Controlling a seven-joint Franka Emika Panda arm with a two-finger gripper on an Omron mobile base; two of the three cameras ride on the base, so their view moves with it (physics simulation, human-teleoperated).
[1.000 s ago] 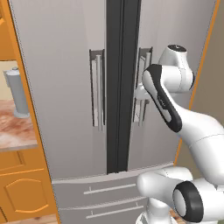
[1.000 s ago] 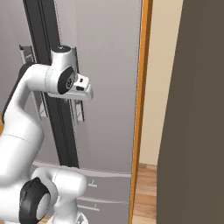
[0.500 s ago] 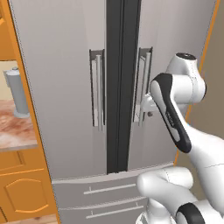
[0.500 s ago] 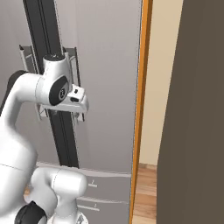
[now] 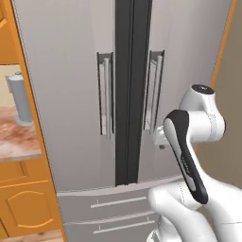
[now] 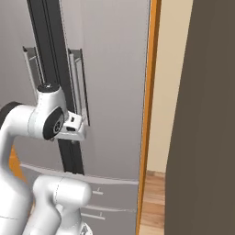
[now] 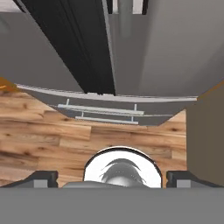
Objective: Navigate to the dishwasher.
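Fridge: seen straight ahead, grey, with a dark middle strip.
Gripper: held in front of the fridge, pointed down at the wooden floor; fingers set wide apart, nothing held.
Dishwasher: cannot be located.
Counter: seen left of the fridge.

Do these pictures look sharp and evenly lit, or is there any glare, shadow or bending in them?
Left base view: flat, even light on the fridge, no glare, slightly soft edges. Right base view: a dark, featureless wall at right. Hand view: the fridge's lines converge toward the floor.
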